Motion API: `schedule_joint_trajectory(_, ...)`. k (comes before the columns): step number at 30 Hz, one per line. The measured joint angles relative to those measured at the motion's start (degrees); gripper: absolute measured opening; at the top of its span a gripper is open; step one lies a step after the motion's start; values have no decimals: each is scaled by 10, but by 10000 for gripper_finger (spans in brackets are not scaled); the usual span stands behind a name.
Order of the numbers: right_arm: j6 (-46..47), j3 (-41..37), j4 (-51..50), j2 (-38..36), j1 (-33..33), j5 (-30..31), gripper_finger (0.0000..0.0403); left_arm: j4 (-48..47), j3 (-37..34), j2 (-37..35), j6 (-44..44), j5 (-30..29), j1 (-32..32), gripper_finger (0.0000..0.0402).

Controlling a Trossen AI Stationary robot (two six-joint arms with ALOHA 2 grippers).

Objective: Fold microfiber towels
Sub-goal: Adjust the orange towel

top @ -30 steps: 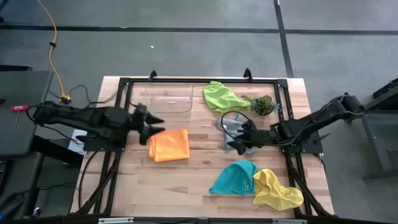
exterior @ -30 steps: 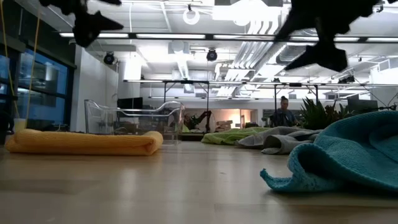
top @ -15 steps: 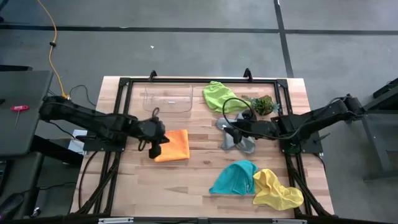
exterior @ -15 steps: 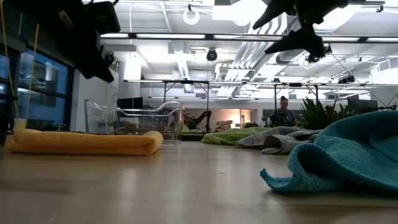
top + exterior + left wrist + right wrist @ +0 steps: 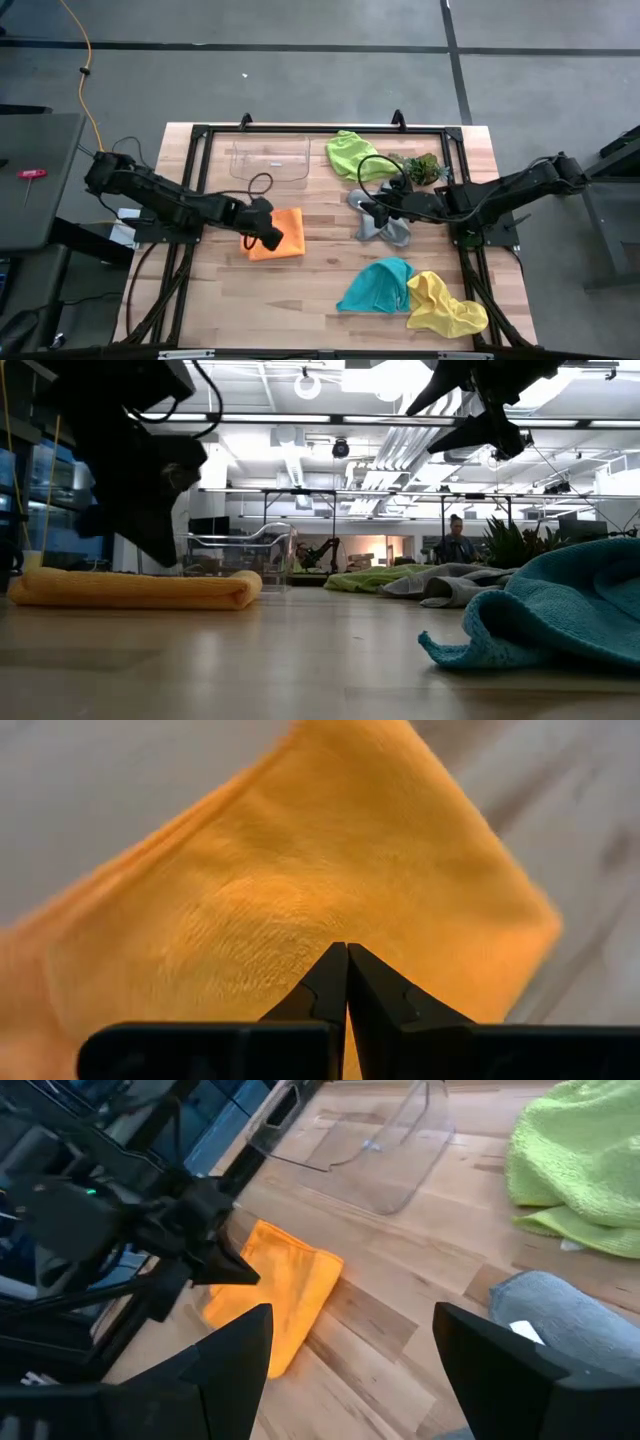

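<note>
The folded orange microfiber towel point(image 5: 277, 233), lying left of centre on the wooden worktop point(image 5: 320, 290), looks light, soft and floppy, best pinched at an edge or corner; left gripper point(image 5: 347, 982) poised over it, fingers closed on nothing; right gripper point(image 5: 368, 211) open above the grey towel point(image 5: 385, 228).

A big open robotics lab: exposed ceiling ducts point(image 5: 300, 455) and strip lights point(image 5: 330, 420), more metal-framed test benches point(image 5: 380, 495) at twelve o'clock, a seated person point(image 5: 457, 542) beyond.
</note>
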Motion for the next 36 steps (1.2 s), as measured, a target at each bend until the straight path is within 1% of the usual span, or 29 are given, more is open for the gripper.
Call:
schedule_joint_trajectory(3, 8, 0, -4, 0, 0, 0, 268, -6, 0, -3, -107, -35, -27, 0)
schedule_joint_trajectory(6, 3, 0, -5, 0, 0, 0, 268, -26, 0, 0, -180, -28, -44, 0)
schedule_joint_trajectory(10, -7, 0, -7, 0, 0, 0, 268, -62, 0, 13, -241, -29, -55, 0)
schedule_joint_trajectory(13, -7, 0, -8, 0, 0, 0, 268, -61, 1, 21, -275, -30, -53, 0)
schedule_joint_trajectory(19, -18, 0, -23, 0, 0, -1, 268, -66, 34, 53, -285, -43, -53, 0)
schedule_joint_trajectory(23, -22, -1, -31, 0, 0, -4, 268, -65, 48, 93, -284, -43, -50, 0)
schedule_joint_trajectory(26, -22, -1, -34, 0, 0, -15, 268, -43, 53, 128, -280, -35, -37, 0)
schedule_joint_trajectory(31, -22, -1, -35, 0, 0, -26, 268, 53, 61, 171, -226, -23, 4, 0)
schedule_joint_trajectory(36, -22, -1, -35, 0, 0, -31, 268, 77, 101, 212, -148, -22, 57, 0)
